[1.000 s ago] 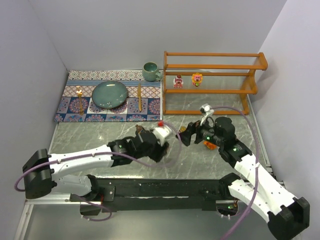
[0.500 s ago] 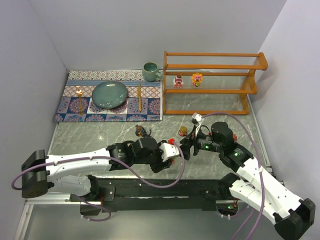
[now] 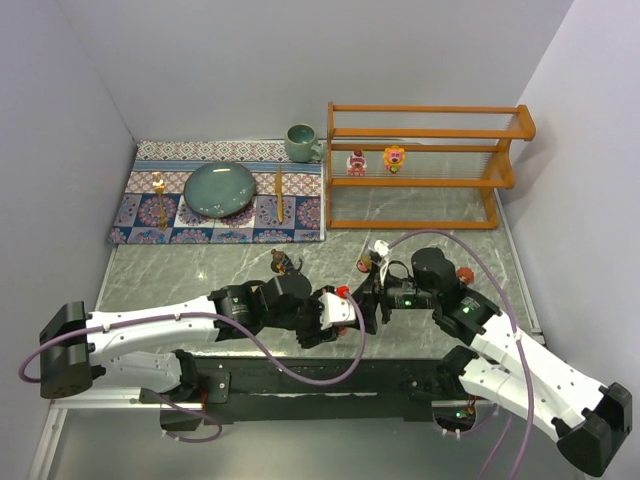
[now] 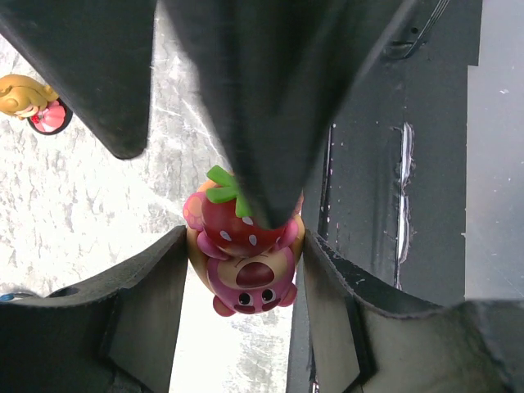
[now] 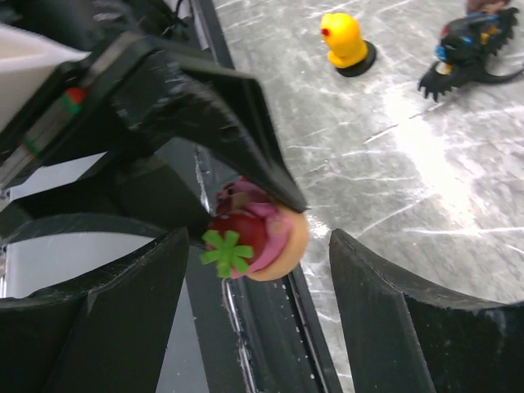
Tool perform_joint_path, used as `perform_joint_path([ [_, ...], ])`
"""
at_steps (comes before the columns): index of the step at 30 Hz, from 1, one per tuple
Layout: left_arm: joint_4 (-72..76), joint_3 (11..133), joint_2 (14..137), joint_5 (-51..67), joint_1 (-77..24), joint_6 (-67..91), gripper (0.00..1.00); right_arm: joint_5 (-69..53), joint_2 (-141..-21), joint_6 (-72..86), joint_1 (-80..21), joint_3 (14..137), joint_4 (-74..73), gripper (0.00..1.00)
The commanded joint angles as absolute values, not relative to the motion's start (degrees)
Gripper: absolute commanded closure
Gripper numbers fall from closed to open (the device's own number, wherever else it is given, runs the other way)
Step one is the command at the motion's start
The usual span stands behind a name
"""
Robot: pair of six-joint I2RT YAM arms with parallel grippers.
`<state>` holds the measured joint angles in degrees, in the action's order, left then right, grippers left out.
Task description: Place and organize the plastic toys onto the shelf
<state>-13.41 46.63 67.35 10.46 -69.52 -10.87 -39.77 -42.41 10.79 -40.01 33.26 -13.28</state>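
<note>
Pink strawberry bear (image 4: 246, 262) sits clamped in the left gripper (image 3: 352, 310), by the near edge of the table (image 3: 200, 280). Both arms have drawn together, so the right gripper (image 3: 368, 302), fingers apart, now brackets it: likely a handover toward the far-right shelf (image 3: 430, 108).

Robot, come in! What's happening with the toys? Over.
Left gripper shut on strawberry bear. Right gripper open, straddling it. Shelf holds two toys. Nothing blocking.
</note>
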Motion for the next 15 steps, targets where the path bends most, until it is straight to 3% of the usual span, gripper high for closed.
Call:
perform_joint_path([
  [1,-10.9,47.9,67.1,14.3,-68.1,-12.7,0.84,-41.3,-41.7,9.3,-41.8,33.1,-12.0,0.24],
  [11,-11.3,48.6,67.9,18.1,-67.1,-12.7,0.87,-38.4,-43.2,8.3,-44.2,33.3,-12.7,0.29],
  [15,-11.6,48.9,68.4,18.5,-67.1,-12.8,0.87,-38.4,-43.4,8.2,-44.5,33.5,-12.9,0.36],
])
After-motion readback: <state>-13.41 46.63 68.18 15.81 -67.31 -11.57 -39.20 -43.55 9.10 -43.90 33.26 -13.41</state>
